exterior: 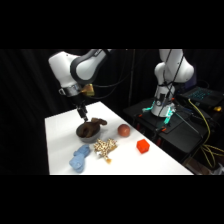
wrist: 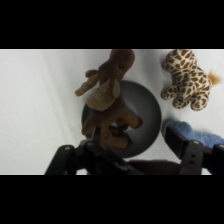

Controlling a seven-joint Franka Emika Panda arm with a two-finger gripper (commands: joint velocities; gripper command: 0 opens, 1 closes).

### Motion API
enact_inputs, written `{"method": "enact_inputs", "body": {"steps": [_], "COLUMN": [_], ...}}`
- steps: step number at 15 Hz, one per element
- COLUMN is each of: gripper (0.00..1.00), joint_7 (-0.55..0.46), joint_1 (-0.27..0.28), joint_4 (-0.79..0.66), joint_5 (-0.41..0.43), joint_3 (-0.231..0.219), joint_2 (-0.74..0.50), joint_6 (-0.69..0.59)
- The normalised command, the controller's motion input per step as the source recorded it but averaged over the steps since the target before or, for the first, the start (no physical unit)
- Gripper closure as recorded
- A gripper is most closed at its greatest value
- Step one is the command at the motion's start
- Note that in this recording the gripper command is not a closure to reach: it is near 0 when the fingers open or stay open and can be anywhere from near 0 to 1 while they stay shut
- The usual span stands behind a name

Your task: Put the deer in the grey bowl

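lying across the grey bowl (wrist: 145, 112), the deer (wrist: 107, 97) sits beside the spotted plush (wrist: 186, 80), blue plush (wrist: 192, 132), ball (exterior: 124, 130); whether the gripper (exterior: 82, 113) fingers are apart i cannot tell.

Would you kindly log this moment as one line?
deer: lying in grey bowl, head over rim | hand: above bowl

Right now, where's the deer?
The deer lies in the grey bowl, head hanging over the rim, just below the gripper; the spotted toy sits beside the bowl.

Deer (wrist: 107, 97) draped over grey bowl (wrist: 147, 107), head past rim.
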Motion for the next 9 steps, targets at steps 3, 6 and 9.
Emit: {"method": "enact_inputs", "body": {"steps": [3, 6, 9], "gripper": [0.00, 0.00, 0.00], "joint_7": [-0.07, -0.05, 0.02], "joint_1": [-0.043, -0.020, 0.010], "joint_4": [0.16, 0.16, 0.13], "joint_5": [0.018, -0.017, -0.061], "joint_3": [-0.043, -0.041, -0.031], "joint_2": [-0.42, -0.41, -0.29], "joint_6": [-0.52, -0.46, -0.29]}}
